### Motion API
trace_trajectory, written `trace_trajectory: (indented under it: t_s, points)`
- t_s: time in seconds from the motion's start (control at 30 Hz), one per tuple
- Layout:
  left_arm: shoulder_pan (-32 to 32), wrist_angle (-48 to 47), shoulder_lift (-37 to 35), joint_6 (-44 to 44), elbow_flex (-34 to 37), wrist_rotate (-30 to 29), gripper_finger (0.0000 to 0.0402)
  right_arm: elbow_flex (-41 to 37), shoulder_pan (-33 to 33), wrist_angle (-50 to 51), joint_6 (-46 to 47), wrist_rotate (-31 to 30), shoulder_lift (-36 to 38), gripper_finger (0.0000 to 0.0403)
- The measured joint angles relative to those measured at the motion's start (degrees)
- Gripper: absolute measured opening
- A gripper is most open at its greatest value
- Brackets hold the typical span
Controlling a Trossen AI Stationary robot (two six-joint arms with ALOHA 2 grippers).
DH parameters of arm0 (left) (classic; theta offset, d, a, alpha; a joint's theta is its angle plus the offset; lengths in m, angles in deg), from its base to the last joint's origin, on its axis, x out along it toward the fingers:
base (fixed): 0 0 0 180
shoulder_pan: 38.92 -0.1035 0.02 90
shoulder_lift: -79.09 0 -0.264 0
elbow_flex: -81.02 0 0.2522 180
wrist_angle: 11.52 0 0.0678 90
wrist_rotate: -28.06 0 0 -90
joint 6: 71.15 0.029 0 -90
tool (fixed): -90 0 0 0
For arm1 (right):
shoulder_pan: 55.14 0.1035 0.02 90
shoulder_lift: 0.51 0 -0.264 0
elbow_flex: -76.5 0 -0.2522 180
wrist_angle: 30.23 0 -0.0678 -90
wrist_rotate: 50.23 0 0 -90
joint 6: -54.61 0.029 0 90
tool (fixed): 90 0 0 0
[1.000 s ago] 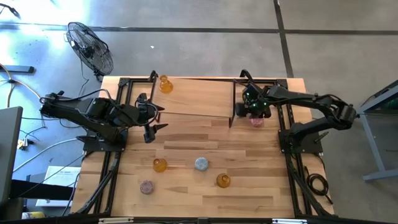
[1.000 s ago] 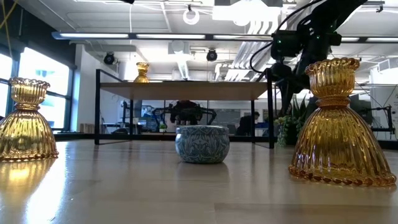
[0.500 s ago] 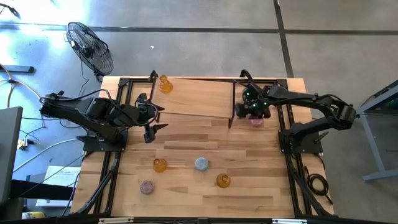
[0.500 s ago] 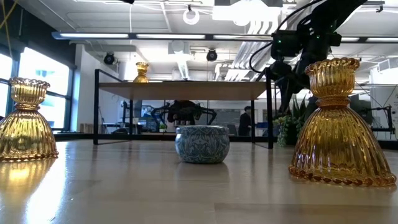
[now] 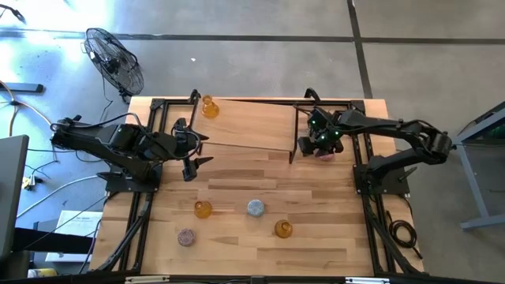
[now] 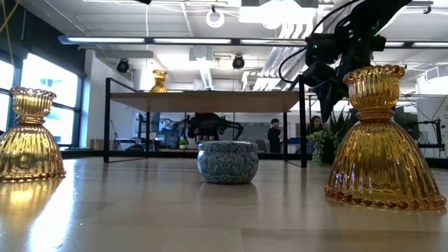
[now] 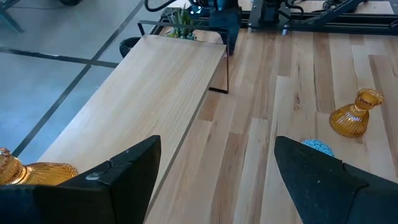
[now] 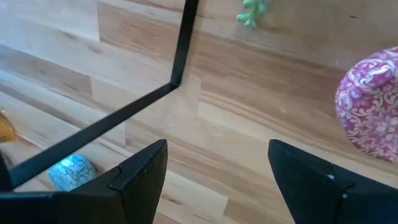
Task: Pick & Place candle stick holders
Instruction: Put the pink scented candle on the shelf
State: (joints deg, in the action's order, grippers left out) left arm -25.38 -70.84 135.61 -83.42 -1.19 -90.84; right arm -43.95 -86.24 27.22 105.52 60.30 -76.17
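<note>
The right gripper (image 5: 323, 147) hangs at the far right end of the raised shelf (image 5: 252, 125), its fingers (image 8: 134, 180) spread apart with nothing between them; in its wrist view the pink patterned candle stick holder (image 8: 372, 106) stands on the bench (image 5: 316, 244) just beside it, off to one side of the open gap, and in the high view that holder peeks out from under the gripper. A green sprig of the small potted plant (image 8: 252, 11) shows just beyond, and the black leg of the shelf frame (image 8: 181, 46) crosses in front of the fingers. The left gripper (image 5: 192, 150) waits over the left side of the bench beside the near edge of the shelf, its fingers (image 7: 118, 168) also wide apart and empty. One amber candle stick holder (image 5: 209, 106) stands on top of the shelf at its far left corner. Toward the near side of the bench sit the others: an amber holder (image 5: 203, 209), a blue-grey round holder (image 5: 255, 207) to its right, another amber holder (image 5: 283, 229) further right and nearer, and a mauve round holder (image 5: 185, 237) nearest on the left, all well apart from one another and from both arms. Beyond the bench on the floor stands a fan (image 5: 114, 59).
</note>
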Motion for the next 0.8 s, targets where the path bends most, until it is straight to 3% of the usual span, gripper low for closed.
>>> trace_trajectory:
  t_s: [0.6,0.8]
  points:
    - [0.0,0.0,0.0,0.0,0.0,0.0,0.0309,0.0,1.9,1.1,1.7,-2.5,0.0,0.0372]
    - [0.0,0.0,0.0,0.0,0.0,0.0,0.0309,0.0,1.9,1.2,4.6,1.5,0.0,0.0376]
